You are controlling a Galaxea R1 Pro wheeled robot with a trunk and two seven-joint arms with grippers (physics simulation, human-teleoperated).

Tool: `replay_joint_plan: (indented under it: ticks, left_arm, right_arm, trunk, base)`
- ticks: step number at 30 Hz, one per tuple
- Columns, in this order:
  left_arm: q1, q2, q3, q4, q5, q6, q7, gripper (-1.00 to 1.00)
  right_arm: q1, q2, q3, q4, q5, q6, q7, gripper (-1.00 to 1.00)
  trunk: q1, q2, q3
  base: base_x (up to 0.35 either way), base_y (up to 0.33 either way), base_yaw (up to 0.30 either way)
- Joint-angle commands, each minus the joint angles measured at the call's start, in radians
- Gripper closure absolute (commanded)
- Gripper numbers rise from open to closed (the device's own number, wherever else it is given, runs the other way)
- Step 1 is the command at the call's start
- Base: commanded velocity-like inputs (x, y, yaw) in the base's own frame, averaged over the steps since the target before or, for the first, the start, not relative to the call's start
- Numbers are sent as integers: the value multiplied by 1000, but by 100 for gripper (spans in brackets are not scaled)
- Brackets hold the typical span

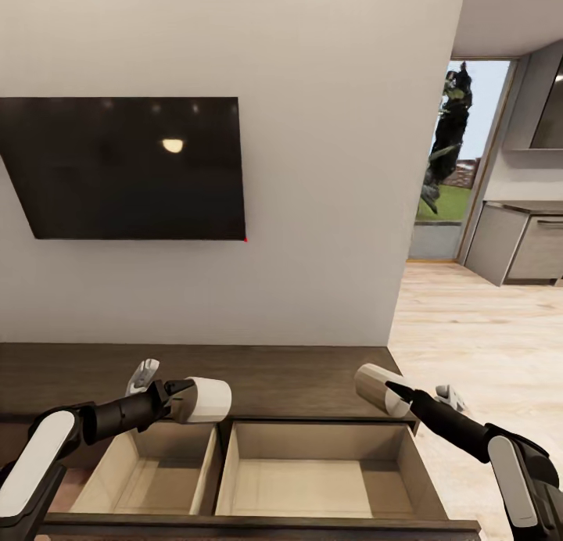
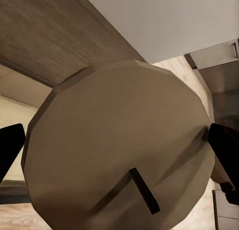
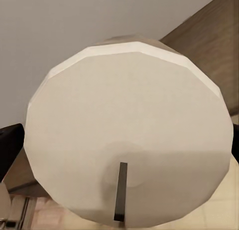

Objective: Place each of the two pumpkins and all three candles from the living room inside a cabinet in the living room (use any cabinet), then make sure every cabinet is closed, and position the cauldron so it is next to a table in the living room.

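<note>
I am clamping one candle (image 1: 205, 399) in my left gripper (image 1: 178, 397) and another candle (image 1: 381, 389) in my right gripper (image 1: 400, 393), holding both above the cabinet's (image 1: 313, 381) front edge, over its open drawers (image 1: 320, 471), ready for dropping in.

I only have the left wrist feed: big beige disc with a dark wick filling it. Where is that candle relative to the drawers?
Observer: In the head view the left pincer holds the pale beige cylindrical candle sideways above the left open pale-wood drawer of the long dark-brown wooden cabinet.
Operator: What's the right arm doing?
Observer: The right pincer holds a second pale candle, tilted, above the back edge of the right open drawer.
Operator: Anything already in the drawers?
Observer: The parts of both drawer floors that show are bare.
</note>
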Motion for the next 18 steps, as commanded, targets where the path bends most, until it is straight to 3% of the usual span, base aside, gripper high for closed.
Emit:
replay_joint_plan:
  ticks: [1, 6, 9, 11, 13, 15, 18]
  left_arm:
    - [-1, 0, 1, -1, 12, 3, 10, 100]
    - [-1, -1, 1, -1, 9, 2, 13, 100]
    - [-1, -3, -2, -3, -29, 1, 59, 100]
    - [-1, -6, -13, -10, -53, 1, 123, 100]
    - [-2, -11, -21, -15, -62, -1, 174, 100]
    - [-3, -14, -32, -17, -65, -2, 204, 100]
    - [-13, -25, -96, -24, -68, -5, 276, 100]
  right_arm:
    - [-1, 0, -2, -2, 1, 6, 3, 100]
    - [-1, 1, -1, -3, 3, 5, 2, 100]
    - [-1, 1, 5, -7, 5, 6, 1, 100]
    - [-1, 1, 54, -26, 5, 11, -3, 100]
    - [-1, 0, 129, -77, 7, 43, -18, 100]
    - [-1, 1, 167, -122, 8, 81, -85, 100]
    - [-1, 3, 219, -156, 5, 112, -307, 100]
  trunk:
    - [0, -1, -1]
    - [0, -1, -1]
    - [0, -1, -1]
    - [0, -1, -1]
    - [0, -1, -1]
    - [0, -1, -1]
    - [0, -1, -1]
  base:
    - [0, 0, 0]
    - [0, 0, 0]
    - [0, 0, 0]
    - [0, 0, 0]
    - [0, 0, 0]
    - [0, 0, 0]
    - [0, 0, 0]
